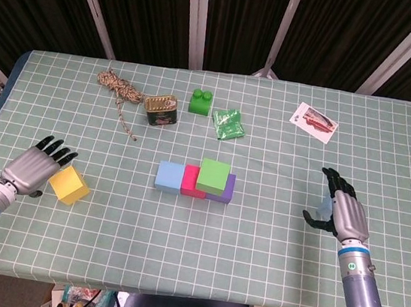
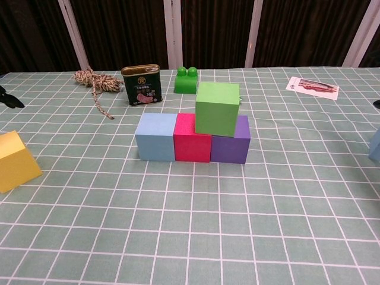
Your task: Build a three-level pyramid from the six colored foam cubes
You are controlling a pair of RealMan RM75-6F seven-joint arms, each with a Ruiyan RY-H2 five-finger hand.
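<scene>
Three foam cubes form a row at the table's middle: light blue (image 1: 169, 175) (image 2: 155, 136), pink-red (image 1: 191, 183) (image 2: 192, 142) and purple (image 1: 225, 192) (image 2: 231, 147). On the pink-red and purple cubes sits a green cube (image 1: 214, 176) (image 2: 217, 108). A yellow cube (image 1: 69, 185) (image 2: 15, 160) lies at the front left. My left hand (image 1: 34, 167) is beside it with fingers spread, holding nothing. At the right, my right hand (image 1: 343, 211) hovers open above a second light blue cube (image 1: 322, 207) (image 2: 375, 145), mostly hidden behind the hand.
At the back stand a green tin (image 1: 161, 110) (image 2: 142, 84), a green toy brick (image 1: 201, 102) (image 2: 186, 79) and a green packet (image 1: 228, 124). A coil of rope (image 1: 117, 86) (image 2: 94, 79) lies back left, a printed card (image 1: 314, 122) (image 2: 312, 86) back right.
</scene>
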